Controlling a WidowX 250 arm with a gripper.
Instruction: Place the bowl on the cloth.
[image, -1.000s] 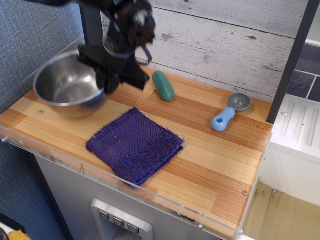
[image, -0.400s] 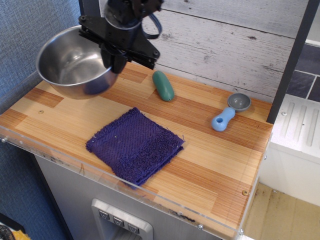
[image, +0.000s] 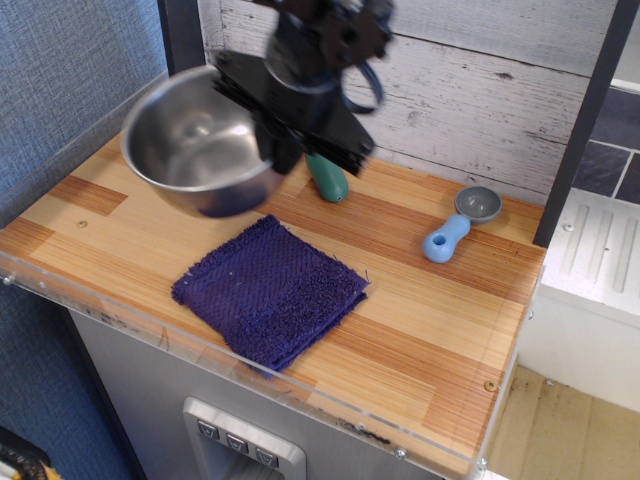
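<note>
the bowl (image: 195, 145) is a large, round, shiny steel vessel with deep plain sides; its inside is bare and reflects light in soft grey patches, and nothing lies in it. it hangs in the air, slightly tilted and a little blurred, above the rear left part of the table (image: 440, 340), its lower edge just over the back corner of the cloth (image: 268, 290) without touching it. the gripper (image: 272, 150) holds it at the right side of the rim: the black jaws are closed on the bowl's wall, one part inside and one outside, though the exact fingertips are hard to make out against the dark mechanism.

the cloth is a dark purple-blue square of terry, folded, with fuzzy frayed edges, lying flat near the front middle of the table, turned so a corner points forward.

no brand, label or writing can be read on any of these things.

behind the gripper a green oblong object (image: 328, 178) lies on the table, partly hidden by the black arm. well apart to the right lies a small scoop (image: 460, 224) with a light blue handle and a grey cup; the cup looks empty. the table is striped wood with a clear plastic lip along its front edge.
</note>
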